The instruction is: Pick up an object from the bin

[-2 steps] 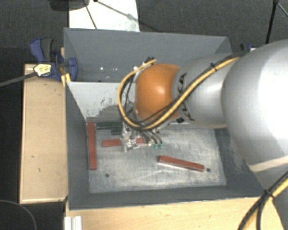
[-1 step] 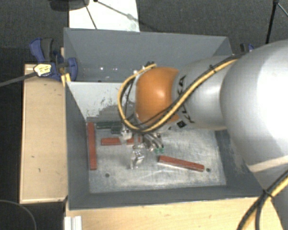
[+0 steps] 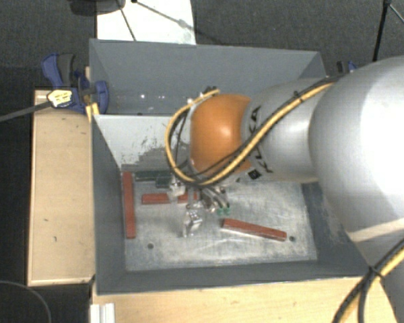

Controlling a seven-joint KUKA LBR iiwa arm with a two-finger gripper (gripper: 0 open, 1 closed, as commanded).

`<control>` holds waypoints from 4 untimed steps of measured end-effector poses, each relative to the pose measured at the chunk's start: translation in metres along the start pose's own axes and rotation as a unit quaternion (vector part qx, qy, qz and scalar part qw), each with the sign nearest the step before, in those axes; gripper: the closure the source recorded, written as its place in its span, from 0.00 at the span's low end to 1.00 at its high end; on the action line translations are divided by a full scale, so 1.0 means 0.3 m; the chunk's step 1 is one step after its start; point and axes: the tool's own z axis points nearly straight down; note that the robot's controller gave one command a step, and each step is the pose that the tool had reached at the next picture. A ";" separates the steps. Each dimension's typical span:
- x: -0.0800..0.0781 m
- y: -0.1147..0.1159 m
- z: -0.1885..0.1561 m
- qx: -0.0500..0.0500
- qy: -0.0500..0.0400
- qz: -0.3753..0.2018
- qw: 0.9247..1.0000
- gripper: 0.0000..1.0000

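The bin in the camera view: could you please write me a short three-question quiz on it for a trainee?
1. True or false: a long red-brown stick lies beside the left wall of the bin.
2. Which thing lies on the floor just right of the gripper? A) a blue ball B) a second red-brown stick C) a yellow cup
3. Fill in: the arm reaches in from the view's ____.
Key: 1 true; 2 B; 3 right.

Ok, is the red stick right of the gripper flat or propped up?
Flat: the red stick lies full length on the bin floor.
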 end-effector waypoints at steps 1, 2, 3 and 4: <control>-0.112 0.125 -0.009 -0.001 -0.012 0.144 0.989 1.00; -0.112 0.125 -0.009 -0.001 -0.012 0.144 0.990 1.00; -0.094 0.173 -0.512 -0.002 -0.011 0.131 0.991 1.00; -0.094 0.172 -0.510 -0.001 -0.010 0.130 0.991 1.00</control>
